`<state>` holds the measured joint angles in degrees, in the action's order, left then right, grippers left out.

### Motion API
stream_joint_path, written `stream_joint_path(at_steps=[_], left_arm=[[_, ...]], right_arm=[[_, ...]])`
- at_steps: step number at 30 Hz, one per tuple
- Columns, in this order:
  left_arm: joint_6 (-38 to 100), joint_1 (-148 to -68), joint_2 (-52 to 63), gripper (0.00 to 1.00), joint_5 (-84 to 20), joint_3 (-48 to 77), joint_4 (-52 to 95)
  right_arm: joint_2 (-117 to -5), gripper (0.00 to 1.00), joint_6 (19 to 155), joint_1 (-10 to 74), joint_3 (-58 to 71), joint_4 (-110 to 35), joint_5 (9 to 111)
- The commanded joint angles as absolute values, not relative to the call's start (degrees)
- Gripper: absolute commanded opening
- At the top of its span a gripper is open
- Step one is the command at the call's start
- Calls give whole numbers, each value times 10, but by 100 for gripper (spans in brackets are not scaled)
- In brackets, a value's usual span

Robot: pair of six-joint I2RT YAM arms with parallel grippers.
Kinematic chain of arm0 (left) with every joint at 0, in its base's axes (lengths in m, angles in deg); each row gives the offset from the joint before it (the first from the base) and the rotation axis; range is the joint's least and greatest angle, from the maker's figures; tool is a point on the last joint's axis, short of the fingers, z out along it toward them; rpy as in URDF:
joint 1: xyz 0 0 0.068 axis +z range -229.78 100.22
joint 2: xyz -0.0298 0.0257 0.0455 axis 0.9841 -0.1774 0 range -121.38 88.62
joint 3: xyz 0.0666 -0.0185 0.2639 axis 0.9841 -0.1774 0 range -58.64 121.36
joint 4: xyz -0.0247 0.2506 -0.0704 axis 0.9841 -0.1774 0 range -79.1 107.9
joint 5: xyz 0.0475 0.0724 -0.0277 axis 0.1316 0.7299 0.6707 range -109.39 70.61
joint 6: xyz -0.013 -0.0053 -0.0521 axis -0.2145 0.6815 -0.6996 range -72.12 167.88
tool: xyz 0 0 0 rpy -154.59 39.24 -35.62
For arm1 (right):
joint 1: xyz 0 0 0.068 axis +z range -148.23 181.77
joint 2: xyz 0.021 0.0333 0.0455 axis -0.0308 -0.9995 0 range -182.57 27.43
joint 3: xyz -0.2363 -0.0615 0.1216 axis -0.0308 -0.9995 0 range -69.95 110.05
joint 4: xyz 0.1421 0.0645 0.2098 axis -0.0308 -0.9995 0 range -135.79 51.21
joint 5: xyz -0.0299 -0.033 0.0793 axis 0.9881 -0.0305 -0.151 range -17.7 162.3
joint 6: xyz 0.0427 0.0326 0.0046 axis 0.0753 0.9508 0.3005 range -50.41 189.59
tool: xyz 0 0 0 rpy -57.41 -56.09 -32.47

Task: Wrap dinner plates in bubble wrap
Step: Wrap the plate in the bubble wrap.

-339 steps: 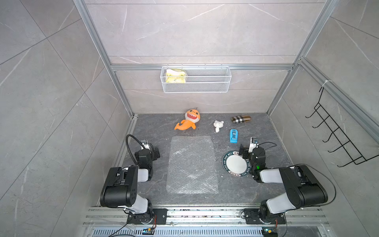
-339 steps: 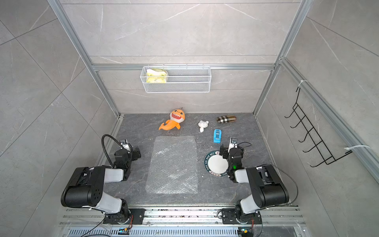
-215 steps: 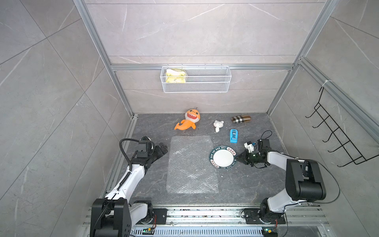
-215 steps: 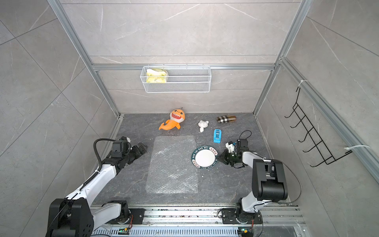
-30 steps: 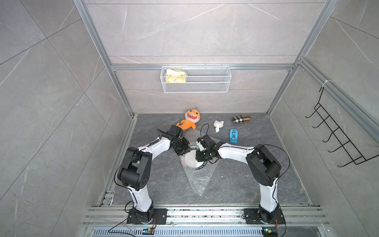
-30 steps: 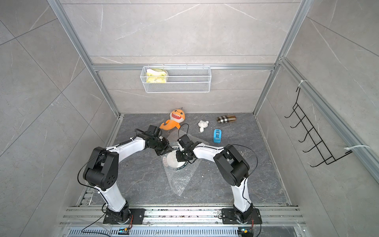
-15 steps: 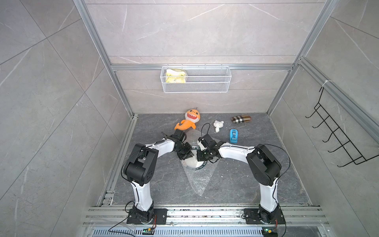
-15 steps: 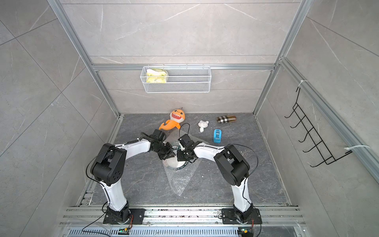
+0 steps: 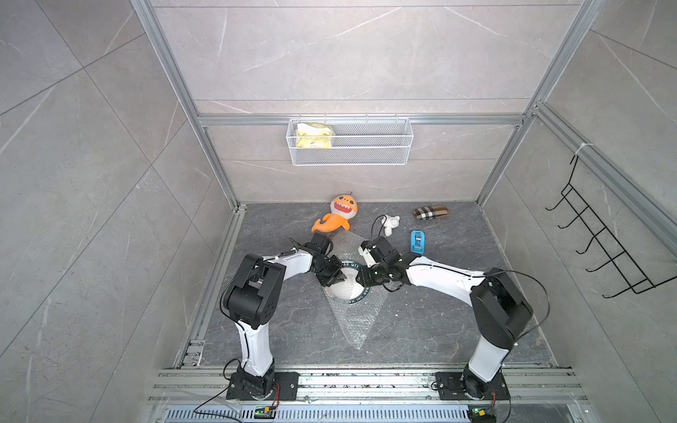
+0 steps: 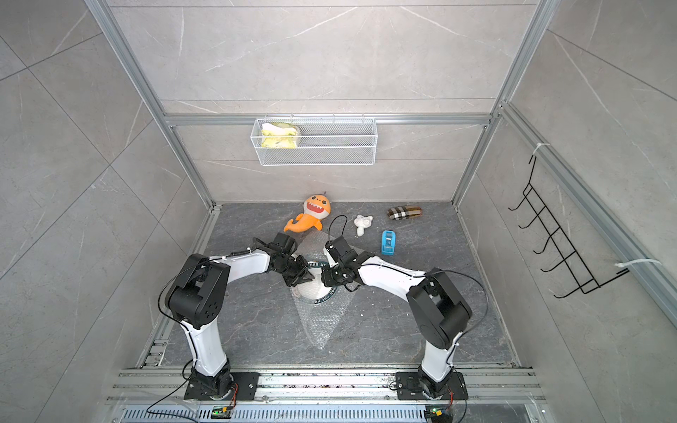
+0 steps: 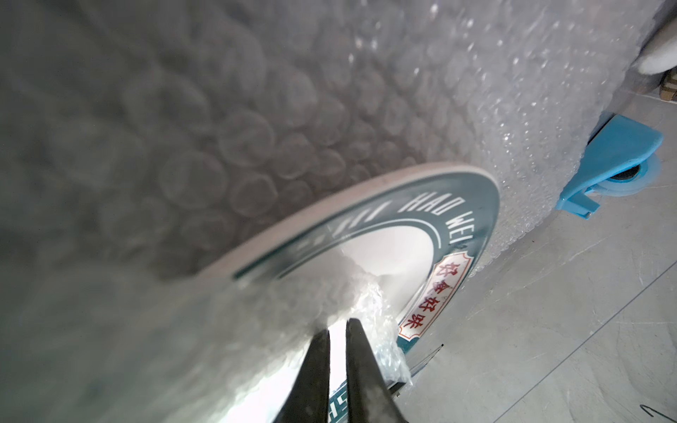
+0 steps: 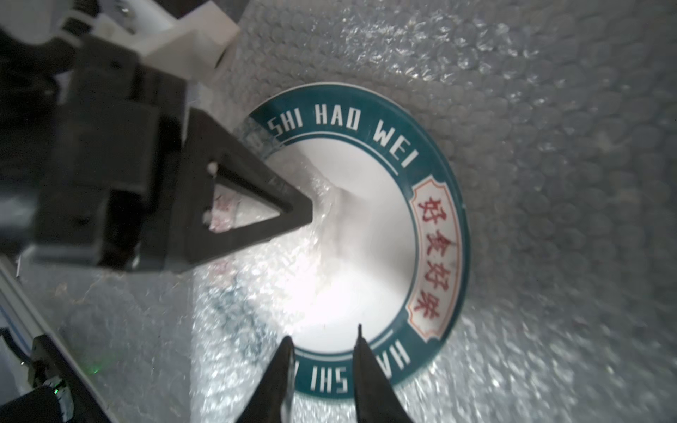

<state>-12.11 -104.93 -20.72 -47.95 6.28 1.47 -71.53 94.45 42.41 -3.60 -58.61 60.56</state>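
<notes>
The round white dark-rimmed plate (image 12: 384, 219) has moved onto the clear bubble wrap sheet (image 12: 549, 183). The left gripper (image 11: 337, 324) pinches a fold over the plate's centre; the right gripper (image 12: 322, 337) stands parted over the plate. Released early, the fold could spring back.

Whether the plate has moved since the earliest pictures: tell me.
Yes. The plate has shifted left, away from the blue tape dispenser, onto the bubble wrap.
</notes>
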Motion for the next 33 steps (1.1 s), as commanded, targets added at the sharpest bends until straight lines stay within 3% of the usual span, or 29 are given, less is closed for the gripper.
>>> stream_joint_path(at_steps=[1, 10, 18, 29, 31, 33], left_arm=[[-126, -1052, -222, 15, -453, 53, 13], [-130, -1053, -223, 14, -448, 41, 25], [-126, -1053, -224, 14, -452, 30, 31], [-129, -1052, -229, 14, -461, 22, 42], [-129, -1053, -231, 14, -462, 23, 42], [-129, -1052, -232, 14, -464, 24, 41]], right_arm=[[-668, 30, 905, 444, -82, -654, 606], [-570, 47, 891, 597, -180, -663, 668], [-631, 48, 862, 705, -207, -562, 728], [-713, 48, 858, 749, -186, -590, 778], [-723, 46, 866, 759, -179, -609, 807], [-732, 38, 876, 766, -175, -623, 835]])
